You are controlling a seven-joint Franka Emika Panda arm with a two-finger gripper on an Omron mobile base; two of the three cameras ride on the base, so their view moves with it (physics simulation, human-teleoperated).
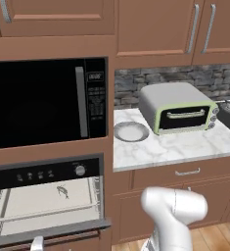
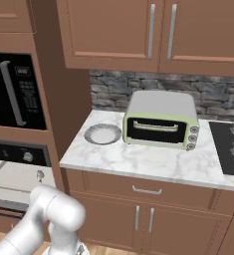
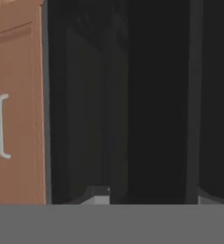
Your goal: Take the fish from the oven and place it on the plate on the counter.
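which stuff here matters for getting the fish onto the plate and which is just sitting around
For the job:
- fish, lying on the cream tray
- oven, door open
- plate, empty
- counter

Just there:
- microwave
- toaster oven
- stovetop
- upper cabinets
- drawers under the counter

Veined marble counter (image 1: pixel 185 147), glossy glass oven (image 1: pixel 45 206) door.

Small dark fish (image 1: pixel 62 191) on open oven's (image 1: pixel 48 171) cream tray (image 1: pixel 23 203), plate (image 1: pixel 131 132) bare
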